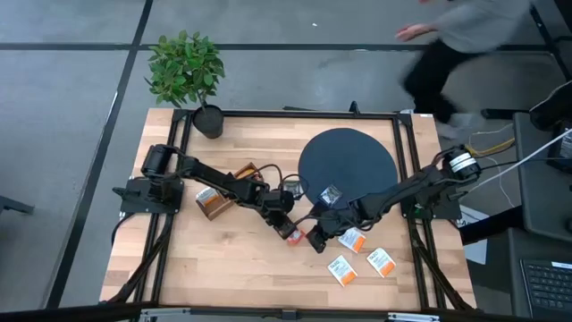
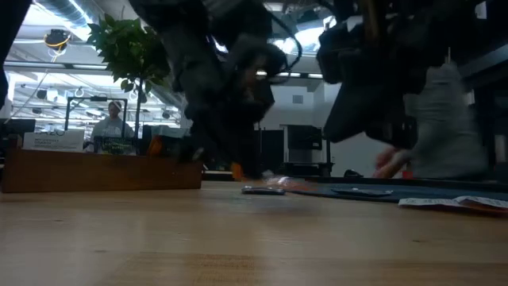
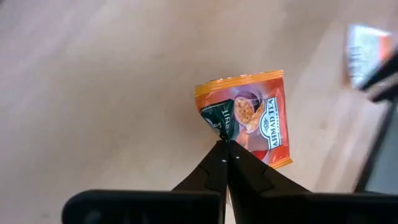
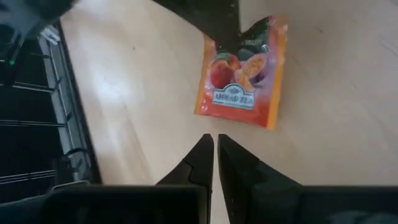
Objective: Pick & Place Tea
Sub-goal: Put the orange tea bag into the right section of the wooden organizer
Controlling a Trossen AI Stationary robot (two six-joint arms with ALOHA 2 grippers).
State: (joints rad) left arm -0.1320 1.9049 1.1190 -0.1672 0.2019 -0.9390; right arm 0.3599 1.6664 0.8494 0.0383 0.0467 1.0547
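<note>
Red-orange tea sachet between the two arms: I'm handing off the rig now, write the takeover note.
Left gripper: jaws shut on the corner of the red-orange sachet, mid-table.
Right gripper: jaws nearly closed, empty, just beside that sachet.
Other tea: three white sachets lie on the table's near right; one sachet lies on the dark disc.
Wooden box sits under the left arm; contents unclear.
Left: place the held sachet, then pick up the loose ones.
</note>
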